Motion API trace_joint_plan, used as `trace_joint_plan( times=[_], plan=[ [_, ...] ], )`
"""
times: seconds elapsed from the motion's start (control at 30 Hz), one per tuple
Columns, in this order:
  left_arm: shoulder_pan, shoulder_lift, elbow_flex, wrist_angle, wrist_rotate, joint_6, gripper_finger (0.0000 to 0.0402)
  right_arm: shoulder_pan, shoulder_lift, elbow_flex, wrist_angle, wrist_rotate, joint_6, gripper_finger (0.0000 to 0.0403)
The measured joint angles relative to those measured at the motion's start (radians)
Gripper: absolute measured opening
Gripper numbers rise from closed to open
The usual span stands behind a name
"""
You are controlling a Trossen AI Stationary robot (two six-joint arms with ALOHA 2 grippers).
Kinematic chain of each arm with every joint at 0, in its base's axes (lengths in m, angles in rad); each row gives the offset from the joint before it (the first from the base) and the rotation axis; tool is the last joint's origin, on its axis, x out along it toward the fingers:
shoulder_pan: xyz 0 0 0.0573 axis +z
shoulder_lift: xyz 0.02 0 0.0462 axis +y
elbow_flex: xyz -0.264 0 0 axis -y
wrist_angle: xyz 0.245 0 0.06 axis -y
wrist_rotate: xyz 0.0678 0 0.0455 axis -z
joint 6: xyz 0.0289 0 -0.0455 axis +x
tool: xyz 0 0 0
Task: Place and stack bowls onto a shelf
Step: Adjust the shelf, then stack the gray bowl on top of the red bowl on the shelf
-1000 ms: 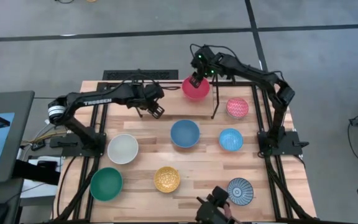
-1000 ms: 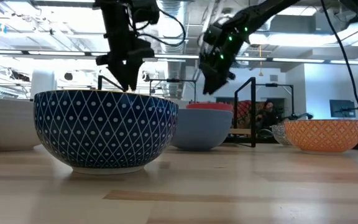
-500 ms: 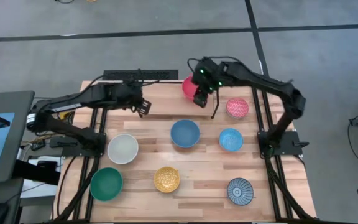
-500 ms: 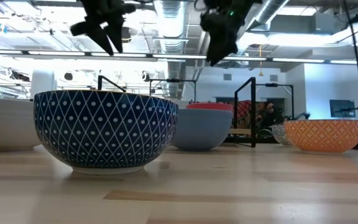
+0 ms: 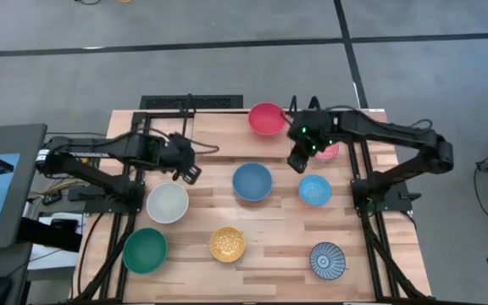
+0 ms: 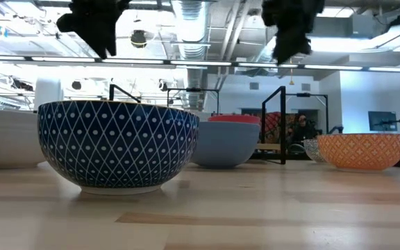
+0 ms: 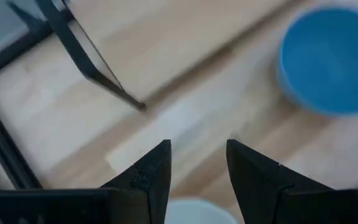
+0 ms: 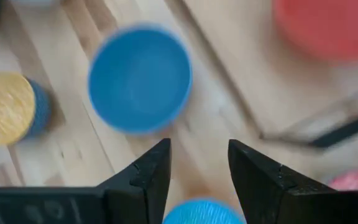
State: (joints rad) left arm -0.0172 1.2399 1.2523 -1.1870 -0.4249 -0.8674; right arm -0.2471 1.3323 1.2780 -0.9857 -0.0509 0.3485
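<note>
Eight bowls total: the red bowl (image 5: 266, 119) sits on the shelf (image 5: 219, 129), seven down on the surface (image 5: 269, 229). Left gripper (image 5: 189, 171) and right gripper (image 5: 298, 159) both hover spread apart, holding nothing.

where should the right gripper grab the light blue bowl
By the rim, coming straight down from above: the small round light blue bowl sits upright and open on the table, its thin wall fits between the right gripper's open fingers.
</note>
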Motion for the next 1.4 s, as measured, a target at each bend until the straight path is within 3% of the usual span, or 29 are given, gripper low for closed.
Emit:
trace_joint_plan(
  times=[0.27, 0.5, 0.97, 1.4],
  plan=[
    [-0.125, 0.048, -0.098, 0.015, 0.022, -0.162, 0.0139, 0.073, 0.003, -0.176, 0.065, 0.006, 0.143, 0.0139],
    [-0.173, 0.089, -0.197, 0.051, 0.072, -0.247, 0.0139, -0.027, 0.034, -0.272, 0.213, 0.053, 0.081, 0.0104],
    [-0.223, 0.113, -0.281, 0.160, 0.126, -0.377, 0.0139, -0.232, 0.081, -0.285, 0.302, 0.034, -0.130, 0.0101],
    [-0.244, 0.122, -0.282, 0.207, 0.219, -0.393, 0.0139, -0.136, 0.016, -0.282, 0.421, -0.027, -0.088, 0.0103]
  ],
)
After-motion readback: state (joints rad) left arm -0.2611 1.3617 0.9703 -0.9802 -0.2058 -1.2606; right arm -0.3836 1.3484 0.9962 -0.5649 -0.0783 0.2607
